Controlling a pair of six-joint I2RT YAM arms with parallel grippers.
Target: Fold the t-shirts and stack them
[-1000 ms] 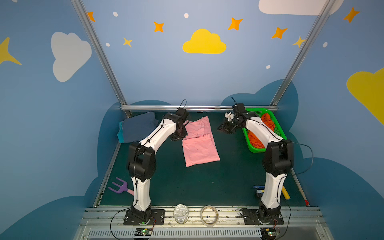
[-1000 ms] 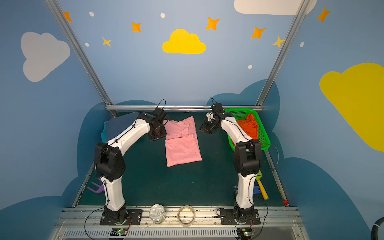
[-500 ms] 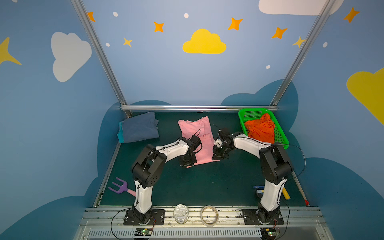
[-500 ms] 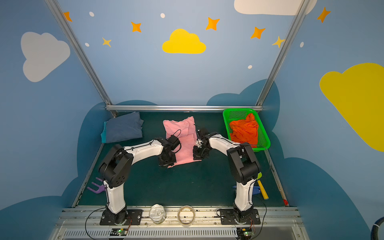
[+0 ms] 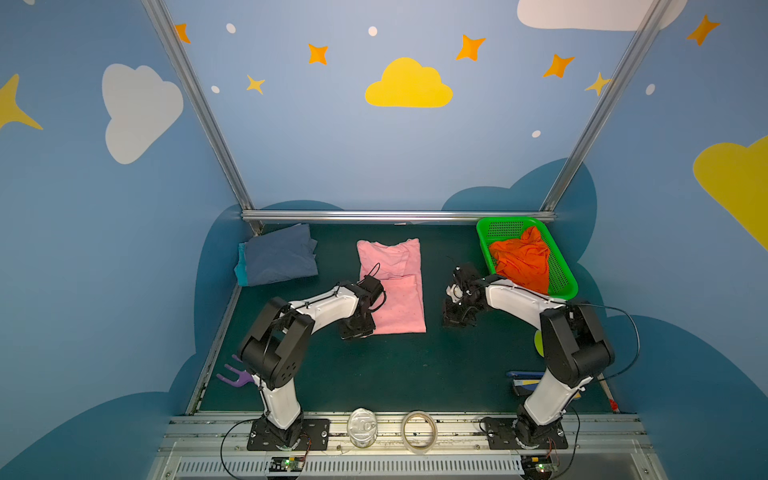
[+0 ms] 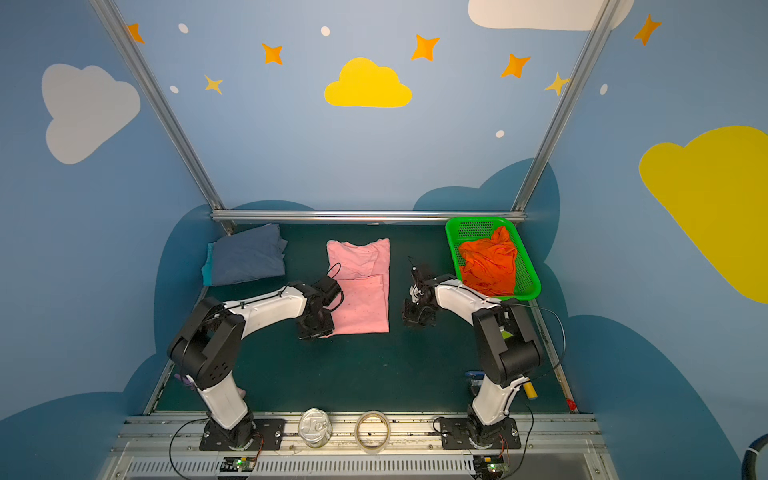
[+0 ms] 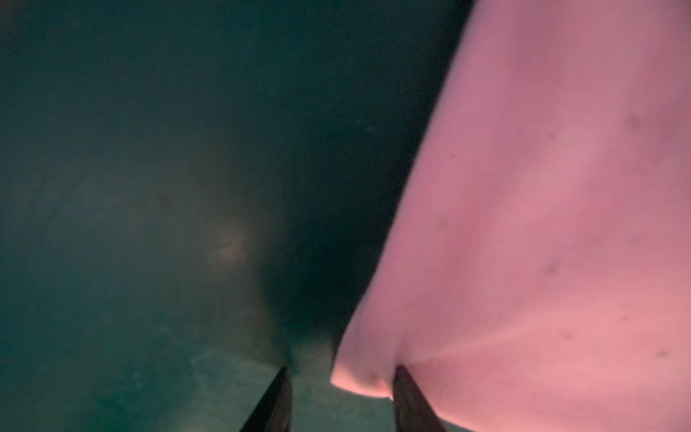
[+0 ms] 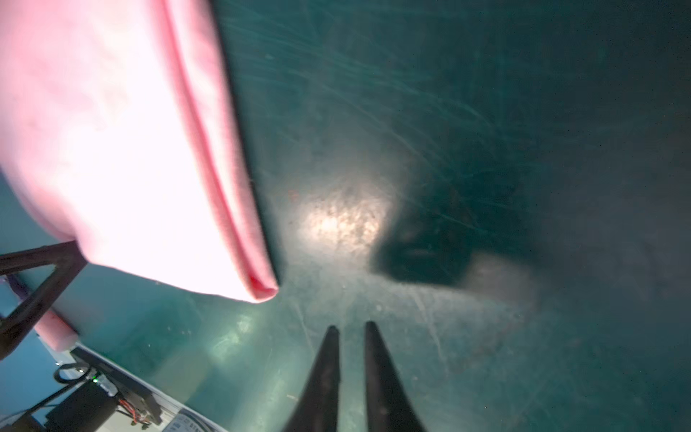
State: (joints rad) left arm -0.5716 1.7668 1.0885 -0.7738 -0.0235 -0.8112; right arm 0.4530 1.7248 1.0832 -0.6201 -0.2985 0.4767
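Note:
A light pink t-shirt (image 5: 395, 291) (image 6: 361, 291) lies flat mid-table in both top views, folded into a long strip with a second layer over its near half. My left gripper (image 5: 357, 330) (image 6: 316, 330) is at its near left corner. In the left wrist view the left gripper (image 7: 342, 368) is open; one tip rests on the pink cloth (image 7: 542, 224) and the corner lies loose between the jaws. My right gripper (image 5: 457, 320) (image 6: 417, 320) hovers right of the shirt. In the right wrist view the right gripper (image 8: 351, 325) shows a narrow empty gap, clear of the pink shirt's edge (image 8: 112, 149).
A slate blue t-shirt (image 5: 280, 257) lies folded on a teal one (image 5: 241, 270) at the back left. An orange t-shirt (image 5: 521, 259) sits crumpled in the green basket (image 5: 505, 228) at the back right. A purple fork (image 5: 235, 376), a tape roll (image 5: 419, 430) and a blue tool (image 5: 525, 380) lie near the front.
Both grippers came from the pink shirt's far end to its near end. Since then the right gripper has drawn off to the right, and the left jaws have widened.

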